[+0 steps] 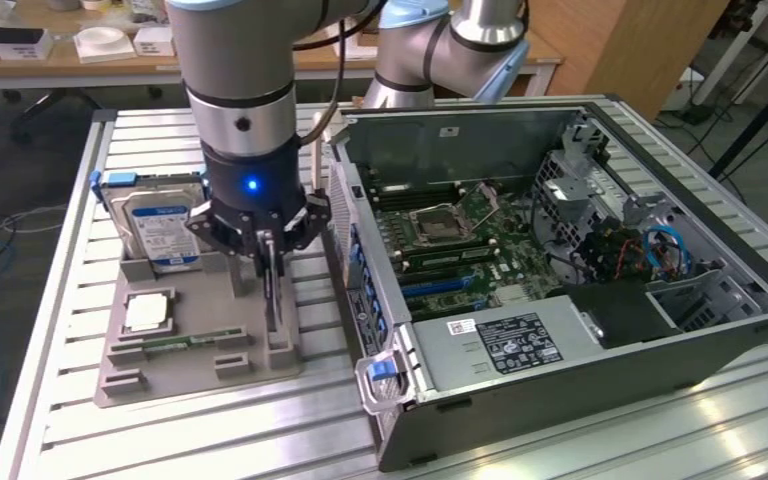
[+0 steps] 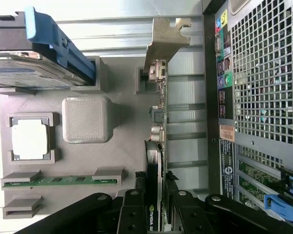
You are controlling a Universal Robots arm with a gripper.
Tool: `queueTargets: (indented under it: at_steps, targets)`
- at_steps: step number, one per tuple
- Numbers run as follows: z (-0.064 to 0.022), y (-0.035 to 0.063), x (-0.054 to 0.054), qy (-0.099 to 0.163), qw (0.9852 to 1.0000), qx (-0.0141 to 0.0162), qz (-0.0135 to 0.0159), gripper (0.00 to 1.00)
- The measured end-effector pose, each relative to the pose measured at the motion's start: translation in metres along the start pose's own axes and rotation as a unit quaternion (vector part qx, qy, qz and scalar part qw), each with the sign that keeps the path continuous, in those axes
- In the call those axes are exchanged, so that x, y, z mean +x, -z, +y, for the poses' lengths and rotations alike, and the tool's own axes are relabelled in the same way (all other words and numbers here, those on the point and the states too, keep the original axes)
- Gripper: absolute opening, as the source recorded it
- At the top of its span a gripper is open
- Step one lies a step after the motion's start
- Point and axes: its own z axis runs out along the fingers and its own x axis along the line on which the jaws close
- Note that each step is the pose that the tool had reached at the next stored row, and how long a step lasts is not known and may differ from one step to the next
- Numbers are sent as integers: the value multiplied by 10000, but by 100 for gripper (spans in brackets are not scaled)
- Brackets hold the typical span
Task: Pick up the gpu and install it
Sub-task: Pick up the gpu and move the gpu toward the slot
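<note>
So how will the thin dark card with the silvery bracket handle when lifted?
The thin dark gpu card looks stiff and light. Its exposed components seem fragile. Standing on edge in the grey holder, it could tip if nudged.

The gpu [image 2: 159, 100] stands on edge in the tray [image 1: 197, 372], between hard drive [image 1: 157, 228] and computer case [image 1: 558, 385].

I see my gripper [image 2: 155, 197] closed on the gpu [image 2: 158, 102], a pad against each face; the card stands on edge in the grey tray [image 2: 122, 151] and runs straight ahead of the pincer to its silvery bracket [image 2: 163, 41]. To one side of the pincer the tray holds a memory stick [image 2: 58, 181], a processor chip [image 2: 30, 139] and, farther ahead, a hard drive [image 2: 34, 73] with a blue rail [image 2: 58, 41]. On the other side, across a strip of slatted table [image 2: 185, 92], I see the perforated rear of the computer case [image 2: 263, 83].
</note>
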Motion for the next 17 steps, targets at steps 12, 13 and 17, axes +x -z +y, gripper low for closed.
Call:
queueTargets:
  at_steps: [12, 13, 17]
  targets:
    - [7, 269, -7, 0, 10000, 0, 0, 26]
    - [8, 299, -7, 0, 10000, 0, 0, 26]
    - [10, 400, -10, 0, 10000, 0, 0, 26]
